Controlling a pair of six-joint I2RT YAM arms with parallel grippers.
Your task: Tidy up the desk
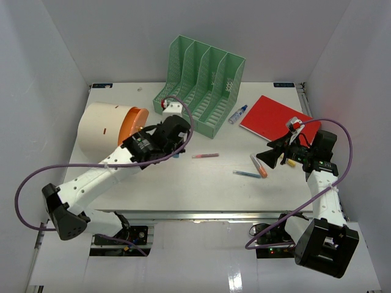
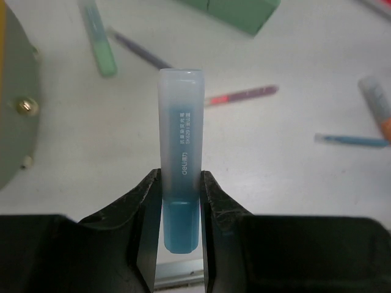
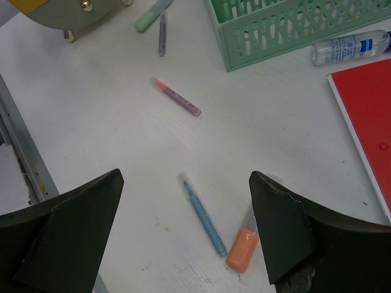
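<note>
The left claw [image 2: 181, 186] is clenched on a blue highlighter [image 2: 181, 131] with a frosted translucent cap, the cap pointing away from the wrist. The right claw [image 3: 185, 183] is released, jaws spread wide over a slim blue pen [image 3: 204, 217] and a stubby orange marker [image 3: 242, 249], which lie just beside each other near the right edge of the large flat white counter [image 1: 183, 189]. The counter, with a silver front rail, spans the area ahead of both arm bases. A green slotted plastic file rack [image 1: 201, 79] stands at its far edge. A flat red notebook [image 1: 278, 119] lies towards the far right corner.
</note>
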